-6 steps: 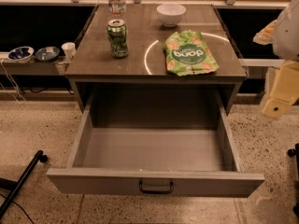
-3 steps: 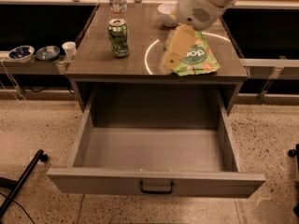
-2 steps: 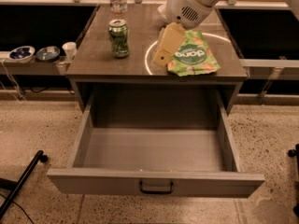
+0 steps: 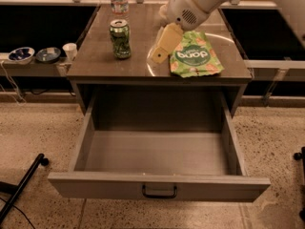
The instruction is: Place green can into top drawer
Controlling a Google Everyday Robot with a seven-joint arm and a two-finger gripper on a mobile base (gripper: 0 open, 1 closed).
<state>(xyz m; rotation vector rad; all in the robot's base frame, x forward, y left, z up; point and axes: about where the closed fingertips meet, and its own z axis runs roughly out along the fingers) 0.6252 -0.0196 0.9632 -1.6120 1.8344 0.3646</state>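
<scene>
Dark green with pale markings and a silver top on the green can (image 4: 120, 38), toward the worktop's (image 4: 97, 58) left edge. Cream-yellow on the gripper (image 4: 158, 54), over the worktop's middle, white on the arm (image 4: 190, 4) above. Bright green snack bag (image 4: 194, 55), white lettering, orange flecks, near the right edge. Grey-brown throughout the top drawer (image 4: 95, 185), dark handle (image 4: 159, 193) on its front. Speckled beige floor (image 4: 276, 147).
</scene>
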